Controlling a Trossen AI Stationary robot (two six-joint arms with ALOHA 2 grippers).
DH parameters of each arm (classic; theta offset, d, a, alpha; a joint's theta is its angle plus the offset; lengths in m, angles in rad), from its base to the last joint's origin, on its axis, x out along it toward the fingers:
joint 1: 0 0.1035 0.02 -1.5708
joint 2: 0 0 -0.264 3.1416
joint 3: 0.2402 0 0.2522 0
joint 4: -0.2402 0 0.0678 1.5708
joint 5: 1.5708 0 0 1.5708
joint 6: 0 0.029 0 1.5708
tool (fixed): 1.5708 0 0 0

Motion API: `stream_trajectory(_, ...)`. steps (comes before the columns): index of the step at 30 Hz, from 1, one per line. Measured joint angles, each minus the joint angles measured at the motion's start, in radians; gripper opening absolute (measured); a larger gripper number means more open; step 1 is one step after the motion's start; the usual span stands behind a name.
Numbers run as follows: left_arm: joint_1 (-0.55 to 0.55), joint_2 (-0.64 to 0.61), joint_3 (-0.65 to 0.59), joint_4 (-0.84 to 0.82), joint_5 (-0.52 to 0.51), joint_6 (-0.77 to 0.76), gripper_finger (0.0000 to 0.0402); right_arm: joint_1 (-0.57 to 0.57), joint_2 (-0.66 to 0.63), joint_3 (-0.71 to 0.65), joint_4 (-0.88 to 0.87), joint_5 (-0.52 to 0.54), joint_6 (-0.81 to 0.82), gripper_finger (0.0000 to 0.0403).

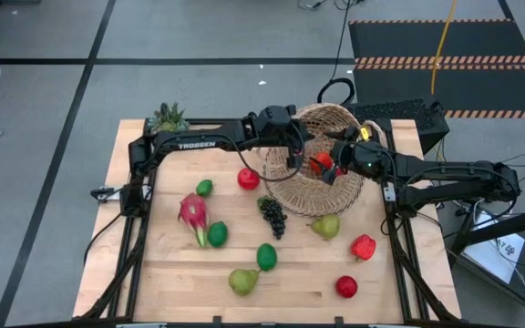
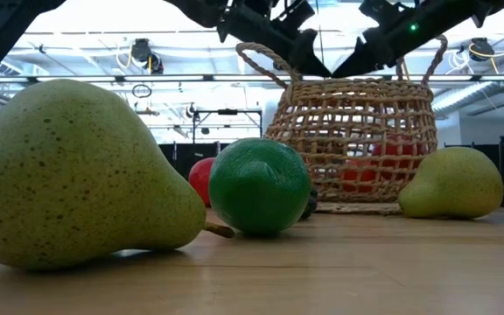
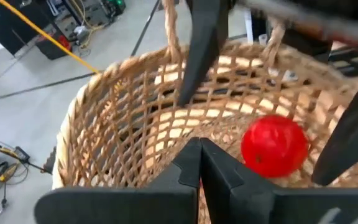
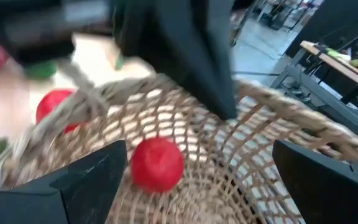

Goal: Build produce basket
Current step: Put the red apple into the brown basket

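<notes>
Toward the far side of the bench [image 1: 153, 273], slightly right of centre: the basket [image 1: 308, 196], upright, both arms reaching in over its rim. Nothing to fetch yet; treat the step in hand as a clean exit after a drop.

Just inside the basket's left rim: left gripper [image 1: 292, 162], fingers clenched together in the air above the opening. Best kept clear of that rim so the basket does not slide or tip.

Above the basket's middle: right gripper [image 1: 334, 169], fingers spread wide and released, holding nothing. Directly beneath, on the basket floor: a red apple [image 4: 157, 163], apparently already let go.

Lift the right gripper straight up out of the basket before any sideways travel. Watch the loop handles and the left arm's finger crossing close by, since both could snag spread fingers. Avoid dragging across the rim, as light wicker would likely shift.

Outside the basket, most of the produce [image 1: 266, 256]: a pear [image 1: 326, 226] and dark grapes [image 1: 272, 216] near its front, a second apple [image 1: 248, 179] just to its left, a dragon fruit [image 1: 192, 211] farther left. Go for the nearest piece next, probably that pear, and approach from above with fingers wide.
</notes>
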Motion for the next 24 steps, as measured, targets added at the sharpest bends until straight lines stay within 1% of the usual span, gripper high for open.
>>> stream_trajectory(3,-0.012,-0.023,0.002,-0.005,0.002,0.004,0.0004,0.018,0.000,0.000,-0.027,0.003,-0.011,0.0400)
stream_trajectory(6,-0.020,-0.045,0.002,-0.025,0.003,0.005,0.0013,0.034,-0.001,0.000,-0.020,0.034,-0.028,0.0400)
stream_trajectory(9,-0.028,-0.064,0.002,-0.058,0.002,0.001,0.0020,0.053,-0.003,0.000,-0.009,0.097,-0.047,0.0400)
stream_trajectory(12,-0.038,-0.092,0.002,-0.103,0.002,-0.003,0.0018,0.083,-0.014,0.000,0.015,0.192,-0.071,0.0400)
stream_trajectory(13,-0.042,-0.102,0.002,-0.119,0.002,-0.003,0.0015,0.096,-0.020,0.000,0.023,0.204,-0.079,0.0400)
stream_trajectory(17,-0.049,-0.147,0.002,-0.188,0.002,-0.015,0.0004,0.155,-0.051,0.000,0.034,0.157,-0.078,0.0400)
stream_trajectory(20,-0.050,-0.184,0.002,-0.264,0.002,-0.056,0.0006,0.204,-0.076,0.000,0.035,0.152,-0.057,0.0400)
stream_trajectory(24,-0.063,-0.230,0.002,-0.397,0.006,-0.154,0.0018,0.264,-0.107,0.000,-0.004,0.152,0.048,0.0396)
